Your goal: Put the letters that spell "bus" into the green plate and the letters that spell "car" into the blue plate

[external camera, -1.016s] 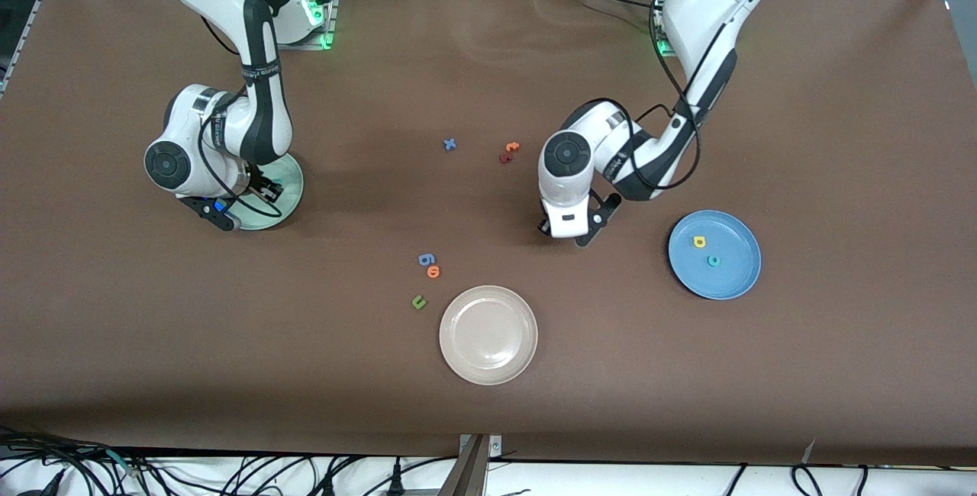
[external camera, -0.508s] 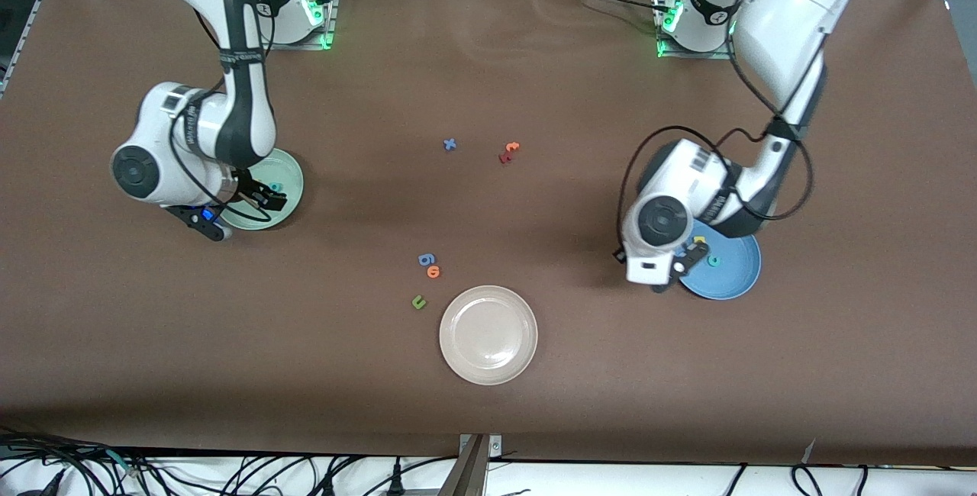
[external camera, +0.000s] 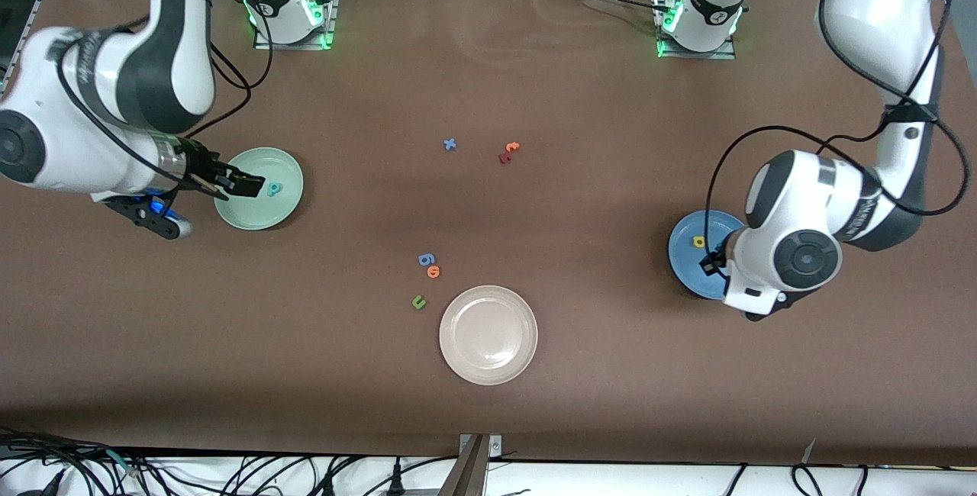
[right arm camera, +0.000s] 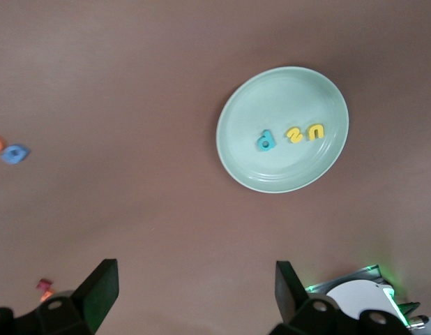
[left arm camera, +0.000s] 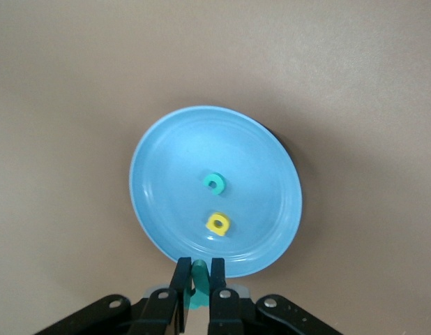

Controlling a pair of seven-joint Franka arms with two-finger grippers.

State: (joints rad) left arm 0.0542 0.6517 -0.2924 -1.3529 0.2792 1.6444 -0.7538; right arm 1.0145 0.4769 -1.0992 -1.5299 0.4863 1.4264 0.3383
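The blue plate (left arm camera: 257,160) holds a teal "c" (left arm camera: 215,182) and a yellow "a" (left arm camera: 218,223). My left gripper (left arm camera: 199,269) hangs over that plate's rim, shut on a small teal letter (left arm camera: 199,273), seen edge-on. In the front view the left hand (external camera: 786,259) covers part of the blue plate (external camera: 687,248). The green plate (right arm camera: 285,98) holds a teal "b" (right arm camera: 265,141), a yellow "s" (right arm camera: 294,135) and a yellow-orange "u" (right arm camera: 316,131). My right gripper (right arm camera: 194,286) is open and holds nothing, high above the table beside the green plate (external camera: 263,214).
A cream-white plate (external camera: 488,335) lies near the front camera. Beside it are a dark green "u" (external camera: 418,301), an orange "o" (external camera: 433,272) and a blue piece (external camera: 426,259). Mid-table lie a blue "x" (external camera: 449,144), an orange "t" (external camera: 511,147) and a dark red letter (external camera: 504,158).
The right gripper opened over the green plate, then rose and drew back toward its end. The left arm carried the teal letter from mid-table to the blue plate.
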